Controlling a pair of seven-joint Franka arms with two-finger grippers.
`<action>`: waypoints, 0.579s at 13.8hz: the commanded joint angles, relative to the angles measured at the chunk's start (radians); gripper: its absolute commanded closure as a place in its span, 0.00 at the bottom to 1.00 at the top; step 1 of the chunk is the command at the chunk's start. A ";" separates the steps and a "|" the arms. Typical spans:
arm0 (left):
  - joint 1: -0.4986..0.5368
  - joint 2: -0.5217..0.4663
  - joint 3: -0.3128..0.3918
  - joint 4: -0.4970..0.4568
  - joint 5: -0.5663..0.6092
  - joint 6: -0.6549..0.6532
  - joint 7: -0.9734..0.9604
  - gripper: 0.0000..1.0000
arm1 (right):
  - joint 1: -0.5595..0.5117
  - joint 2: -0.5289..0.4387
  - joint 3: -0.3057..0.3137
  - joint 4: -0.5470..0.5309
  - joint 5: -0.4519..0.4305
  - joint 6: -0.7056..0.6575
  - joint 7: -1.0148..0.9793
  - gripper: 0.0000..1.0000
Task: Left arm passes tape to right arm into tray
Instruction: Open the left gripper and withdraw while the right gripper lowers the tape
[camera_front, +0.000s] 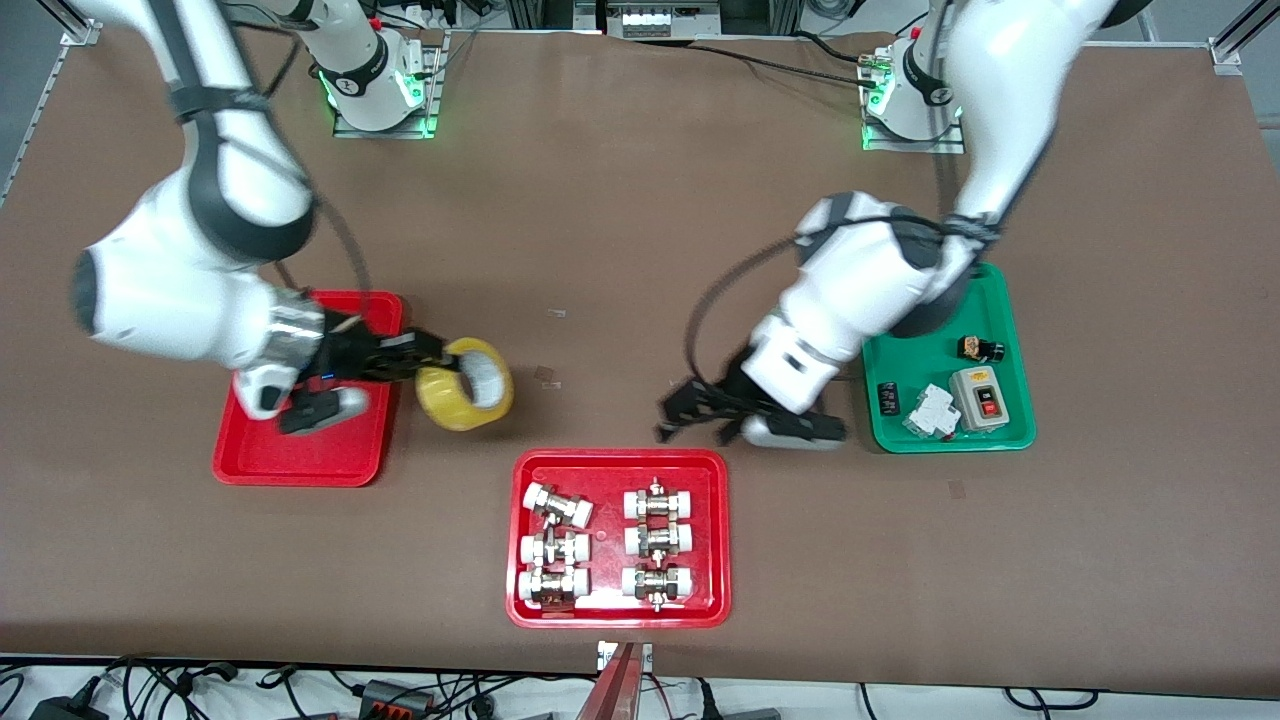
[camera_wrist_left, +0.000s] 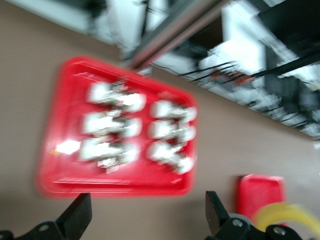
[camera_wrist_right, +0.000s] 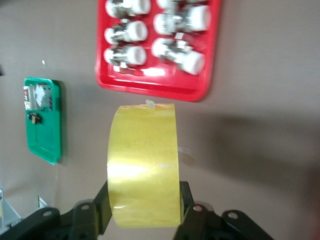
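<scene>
Front view: right gripper (camera_front: 425, 352) is clamping the tape (camera_front: 465, 384), hanging just off the plain red tray (camera_front: 300, 455) rim, toward the fittings tray (camera_front: 618, 600). Handover looks done; the drop into the tray is left. Left gripper (camera_front: 685, 412) is hanging well apart from the tray.

Left wrist view: jaws are standing apart, empty.

Right wrist view: fingers (camera_wrist_right: 184, 200) are pinching the roll's wall; bare table (camera_wrist_right: 260, 150) is giving open room around it.

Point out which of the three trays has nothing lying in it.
The plain red tray at the right arm's end of the table. The other red tray holds white-capped metal fittings, and the green tray holds small electrical parts.
</scene>
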 joint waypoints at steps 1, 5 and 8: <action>0.122 -0.098 -0.012 -0.009 0.011 -0.299 0.061 0.00 | -0.151 0.058 0.013 0.018 0.011 -0.146 -0.197 1.00; 0.262 -0.129 -0.007 0.164 0.013 -0.732 0.167 0.00 | -0.325 0.173 0.012 0.017 0.010 -0.236 -0.485 1.00; 0.273 -0.133 -0.004 0.231 0.128 -0.969 0.174 0.00 | -0.403 0.252 0.012 0.014 -0.002 -0.248 -0.642 1.00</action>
